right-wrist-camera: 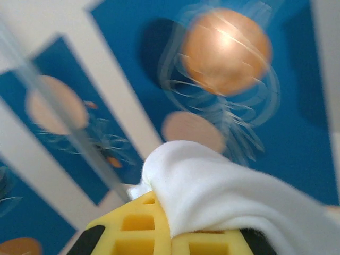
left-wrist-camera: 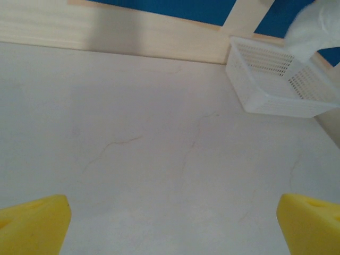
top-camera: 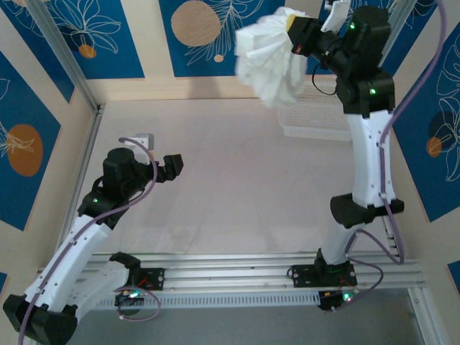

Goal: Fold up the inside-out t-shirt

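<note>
The inside-out t-shirt (top-camera: 269,61) is a bunched white bundle held up in the air at the back right, above the table. My right gripper (top-camera: 293,32) is shut on its top. In the right wrist view the white cloth (right-wrist-camera: 223,191) drapes over the closed yellow pads (right-wrist-camera: 138,228) of that gripper (right-wrist-camera: 171,234). The hanging cloth (left-wrist-camera: 319,26) also shows at the top right corner of the left wrist view. My left gripper (top-camera: 172,167) hovers open over the left middle of the table. Its yellow fingertips (left-wrist-camera: 34,226) stand far apart around nothing but bare table (left-wrist-camera: 172,218).
A white plastic mesh basket (top-camera: 316,118) sits on the table at the back right, just below the hanging shirt, and appears again as the basket (left-wrist-camera: 276,85) in the left wrist view. Wooden and blue patterned walls close the back and sides.
</note>
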`<action>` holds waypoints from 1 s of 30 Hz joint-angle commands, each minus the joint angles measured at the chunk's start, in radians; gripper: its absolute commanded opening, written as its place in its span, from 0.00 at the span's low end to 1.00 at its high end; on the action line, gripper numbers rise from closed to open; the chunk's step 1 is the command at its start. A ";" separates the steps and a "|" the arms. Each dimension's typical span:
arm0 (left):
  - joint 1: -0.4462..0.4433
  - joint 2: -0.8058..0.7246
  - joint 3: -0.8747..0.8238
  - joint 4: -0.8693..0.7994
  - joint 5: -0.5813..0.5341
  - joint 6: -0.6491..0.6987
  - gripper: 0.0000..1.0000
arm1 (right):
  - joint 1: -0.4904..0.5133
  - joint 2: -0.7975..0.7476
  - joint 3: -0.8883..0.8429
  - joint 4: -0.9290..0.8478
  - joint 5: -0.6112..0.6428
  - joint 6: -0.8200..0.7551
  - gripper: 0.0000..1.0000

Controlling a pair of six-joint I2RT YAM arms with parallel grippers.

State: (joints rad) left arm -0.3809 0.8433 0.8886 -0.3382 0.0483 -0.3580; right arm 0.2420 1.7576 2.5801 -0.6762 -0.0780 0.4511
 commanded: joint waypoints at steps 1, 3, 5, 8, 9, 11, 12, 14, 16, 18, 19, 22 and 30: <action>-0.009 -0.032 0.053 -0.070 0.009 -0.009 0.99 | 0.017 0.006 -0.070 0.004 -0.051 0.042 0.00; -0.009 -0.044 0.062 -0.095 -0.017 -0.018 0.99 | 0.018 -0.016 -0.171 -0.002 -0.135 0.129 0.00; -0.009 -0.054 0.062 -0.116 -0.039 -0.023 0.99 | 0.027 -0.055 -0.349 0.019 -0.188 0.197 0.00; -0.009 -0.058 0.050 -0.153 -0.085 -0.046 0.99 | 0.048 -0.139 -0.759 0.128 -0.154 0.302 0.25; -0.008 -0.055 0.045 -0.165 -0.099 -0.056 0.99 | 0.051 -0.155 -0.892 0.172 -0.164 0.329 0.33; -0.008 -0.045 0.037 -0.188 -0.110 -0.069 0.99 | 0.053 -0.162 -1.044 0.196 -0.191 0.332 0.43; -0.008 -0.034 0.033 -0.199 -0.107 -0.072 0.99 | 0.053 -0.163 -1.101 0.162 -0.175 0.313 0.47; -0.008 -0.003 0.026 -0.212 -0.084 -0.075 0.99 | 0.048 -0.176 -1.167 0.112 -0.118 0.283 0.50; -0.009 0.049 0.014 -0.202 -0.027 -0.082 0.96 | 0.048 -0.205 -1.242 0.113 -0.079 0.259 0.52; -0.008 0.117 0.009 -0.173 0.077 -0.094 0.86 | 0.050 -0.217 -1.276 0.093 -0.079 0.228 0.53; -0.010 0.156 0.004 -0.148 0.159 -0.101 0.82 | 0.056 -0.220 -1.288 0.076 -0.082 0.206 0.53; -0.047 0.263 -0.020 -0.076 0.306 -0.147 0.77 | 0.092 -0.221 -1.350 0.056 -0.065 0.151 0.54; -0.282 0.460 -0.044 -0.022 0.220 -0.174 0.77 | 0.163 -0.127 -1.448 0.140 -0.090 0.129 0.65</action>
State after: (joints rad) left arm -0.6235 1.2762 0.8734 -0.4091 0.2657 -0.5034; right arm 0.3958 1.5848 1.1481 -0.5751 -0.1406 0.6071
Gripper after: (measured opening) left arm 0.767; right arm 0.643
